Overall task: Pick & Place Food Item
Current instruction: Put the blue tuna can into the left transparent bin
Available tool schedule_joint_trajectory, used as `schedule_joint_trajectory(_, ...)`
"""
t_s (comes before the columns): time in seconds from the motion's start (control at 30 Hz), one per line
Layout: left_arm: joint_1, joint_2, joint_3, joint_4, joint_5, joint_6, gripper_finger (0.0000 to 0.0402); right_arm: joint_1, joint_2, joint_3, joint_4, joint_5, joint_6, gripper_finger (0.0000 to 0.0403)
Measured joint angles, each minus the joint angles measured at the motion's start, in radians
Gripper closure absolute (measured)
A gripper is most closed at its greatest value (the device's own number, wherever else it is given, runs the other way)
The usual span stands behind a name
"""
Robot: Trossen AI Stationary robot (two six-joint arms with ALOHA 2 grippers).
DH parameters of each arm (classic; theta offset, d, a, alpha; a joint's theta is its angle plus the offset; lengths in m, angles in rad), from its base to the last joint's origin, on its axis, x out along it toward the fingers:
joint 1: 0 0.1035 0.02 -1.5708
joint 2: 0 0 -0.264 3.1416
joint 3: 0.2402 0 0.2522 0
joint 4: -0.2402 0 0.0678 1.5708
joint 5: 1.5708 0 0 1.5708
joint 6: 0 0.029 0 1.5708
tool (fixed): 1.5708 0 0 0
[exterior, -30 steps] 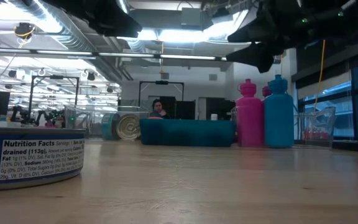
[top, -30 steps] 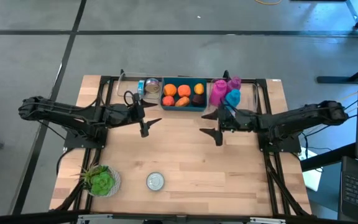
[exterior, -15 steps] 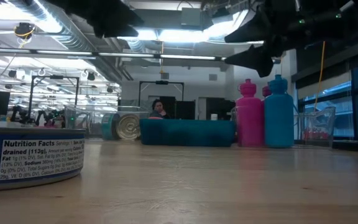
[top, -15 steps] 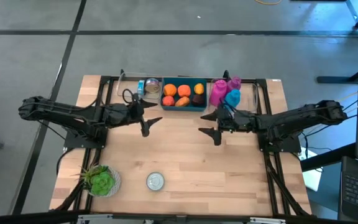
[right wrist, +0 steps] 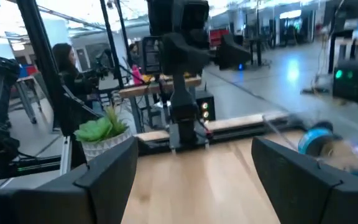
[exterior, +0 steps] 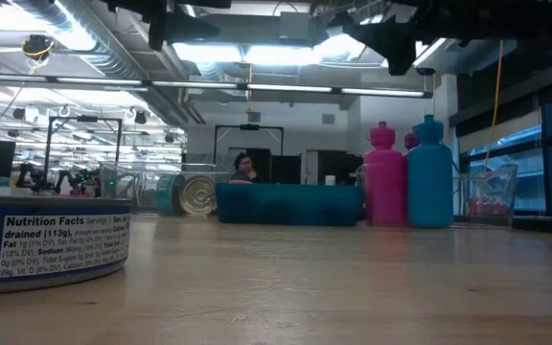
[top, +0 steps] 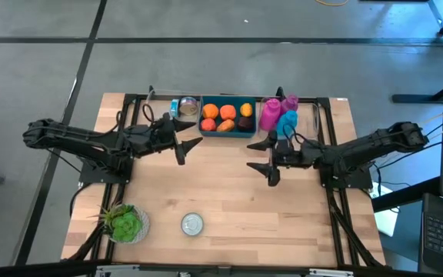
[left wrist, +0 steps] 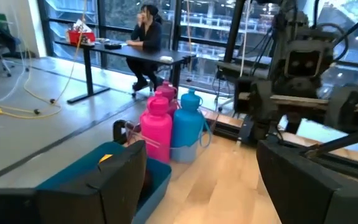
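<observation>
The food items (top: 225, 117) are kept in the blue bin (top: 226, 105) at the far edge of the worktop (top: 229, 200), none yet taken. Both arms are held above the bare middle, presumably poised for a reach. The left tool (top: 184, 148), just short of the bin, and the right tool (top: 266, 158) are spread apart, empty.

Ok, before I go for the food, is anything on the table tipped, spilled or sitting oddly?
Two things: a tin can lies on its side left of the blue food bin, its round end facing the low camera. The teal can beside it also lies on its side. The can on the open table, the plant pot and the bottles stand upright. No spills show. Both end effectors, left and right, hover open and empty.
</observation>
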Motion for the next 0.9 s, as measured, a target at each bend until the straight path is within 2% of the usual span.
schedule_joint_trajectory(0.1, -0.012, 0.000, -0.002, 0.004, -0.040, 0.027, 0.0109, 0.035, 0.000, 0.000, 0.020, 0.047, -0.039, 0.0089)
schedule_joint_trajectory(0.27, -0.019, -0.001, -0.119, 0.173, -0.030, 0.060, 0.0109, 0.068, 0.000, -0.037, 0.068, 0.118, -0.060, 0.0089)
schedule_joint_trajectory(0.4, -0.019, -0.009, -0.232, 0.317, 0.075, 0.031, 0.0109, 0.069, 0.000, -0.126, 0.195, 0.123, -0.052, 0.0089)
schedule_joint_trajectory(0.63, -0.024, -0.009, -0.294, 0.325, 0.328, -0.100, 0.0109, 0.069, 0.005, -0.203, 0.206, 0.077, -0.060, 0.0089)
schedule_joint_trajectory(0.77, -0.071, 0.012, -0.294, 0.318, 0.370, -0.105, 0.0109, 0.069, 0.017, -0.203, 0.209, 0.038, -0.097, 0.0089)
schedule_joint_trajectory(0.9, -0.137, 0.030, -0.294, 0.290, 0.370, -0.105, 0.0109, 0.068, 0.034, -0.203, 0.209, 0.054, -0.083, 0.0089)
